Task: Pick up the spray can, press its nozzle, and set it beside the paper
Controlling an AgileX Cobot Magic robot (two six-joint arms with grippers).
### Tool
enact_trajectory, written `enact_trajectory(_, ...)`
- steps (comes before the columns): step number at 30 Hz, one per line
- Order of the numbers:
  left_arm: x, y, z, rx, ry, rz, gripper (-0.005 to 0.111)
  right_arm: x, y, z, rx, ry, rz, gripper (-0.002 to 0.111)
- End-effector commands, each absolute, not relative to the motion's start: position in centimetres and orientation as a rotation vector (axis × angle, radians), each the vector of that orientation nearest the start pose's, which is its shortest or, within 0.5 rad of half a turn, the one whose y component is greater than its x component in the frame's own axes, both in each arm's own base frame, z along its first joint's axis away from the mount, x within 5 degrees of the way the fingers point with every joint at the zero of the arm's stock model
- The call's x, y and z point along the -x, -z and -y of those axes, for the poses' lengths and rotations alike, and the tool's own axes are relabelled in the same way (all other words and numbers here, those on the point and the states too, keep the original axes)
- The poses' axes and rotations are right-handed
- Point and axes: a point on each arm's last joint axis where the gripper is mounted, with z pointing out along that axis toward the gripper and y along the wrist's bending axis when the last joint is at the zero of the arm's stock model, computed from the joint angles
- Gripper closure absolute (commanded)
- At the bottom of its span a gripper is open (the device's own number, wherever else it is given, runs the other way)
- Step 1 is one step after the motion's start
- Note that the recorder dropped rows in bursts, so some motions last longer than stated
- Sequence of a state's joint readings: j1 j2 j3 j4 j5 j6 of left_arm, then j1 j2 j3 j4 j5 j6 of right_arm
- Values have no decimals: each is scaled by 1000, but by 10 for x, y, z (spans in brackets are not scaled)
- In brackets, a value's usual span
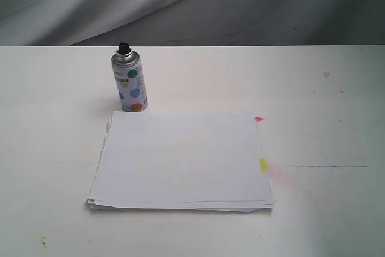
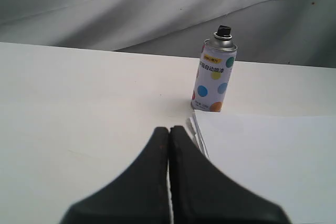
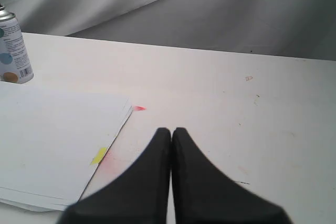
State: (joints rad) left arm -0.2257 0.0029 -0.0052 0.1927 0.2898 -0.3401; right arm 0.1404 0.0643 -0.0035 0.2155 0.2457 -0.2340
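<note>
behind the paper (image 1: 180, 161) stands the spray can (image 1: 129, 82), cropped in right wrist view; left pincer (image 2: 169, 132) and right pincer (image 3: 171, 131) closed, empty.

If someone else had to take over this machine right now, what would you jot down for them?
Left pincer: shut, empty, pointing toward the spray can but short of it.
Right pincer: shut, empty, well back from the paper.
The spray can stands upright by the paper's far left corner in the exterior view, with its black nozzle on top.
Done: nothing yet; the can is not gripped.
Left: grip and lift the can, press the nozzle, set it beside the paper.
</note>
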Motion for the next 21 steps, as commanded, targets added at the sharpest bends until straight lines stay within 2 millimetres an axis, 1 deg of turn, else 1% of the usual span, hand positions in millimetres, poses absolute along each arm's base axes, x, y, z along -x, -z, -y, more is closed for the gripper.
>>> enact_trajectory(1,-54,-188,8,-25,237,-1773,107,-58,-188,-13,178,-135,-1778,108)
enact_trajectory(21,-54,-189,8,-29,240,-1755,107,-58,-188,-13,178,-135,-1778,108)
